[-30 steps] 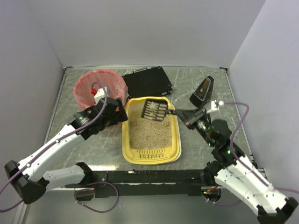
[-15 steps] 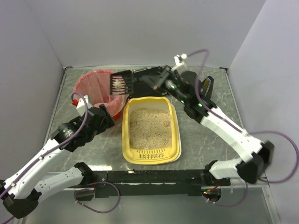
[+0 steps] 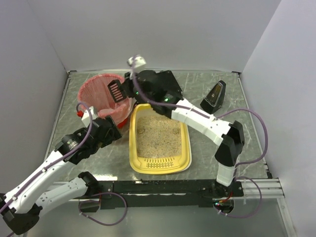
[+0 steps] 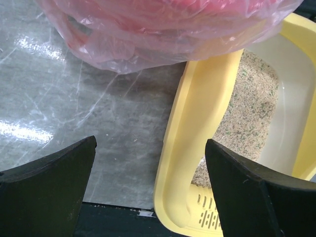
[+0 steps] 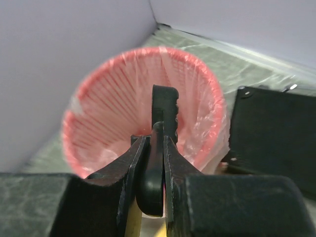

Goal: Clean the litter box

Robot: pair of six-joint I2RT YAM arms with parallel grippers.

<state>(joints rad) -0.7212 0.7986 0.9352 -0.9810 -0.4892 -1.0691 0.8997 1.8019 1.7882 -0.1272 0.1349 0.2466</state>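
Note:
The yellow litter box (image 3: 132, 143) lies mid-table with beige litter (image 3: 158, 136) inside. My right gripper (image 3: 129, 89) reaches across to the pink-lined round bin (image 3: 98, 96) and is shut on the handle of a black slotted scoop (image 3: 117, 90). In the right wrist view the scoop (image 5: 164, 106) stands on edge over the bin's mouth (image 5: 108, 108), its handle pinched in the right gripper (image 5: 154, 140). My left gripper (image 3: 111, 129) is open beside the box's left side. In its wrist view the box's rim (image 4: 197, 128) shows between the wide-apart fingers (image 4: 54, 177), with nothing held.
A flat black case (image 3: 165, 81) lies behind the litter box, partly under the right arm. A small black wedge-shaped object (image 3: 213, 97) stands at the back right. Grey walls close in the table on three sides. The bin's liner (image 4: 148, 34) bulges just ahead of the left gripper.
The right arm carried the scoop from over the litter box to the bin and turned it on edge. The left gripper drew back slightly toward the near left.

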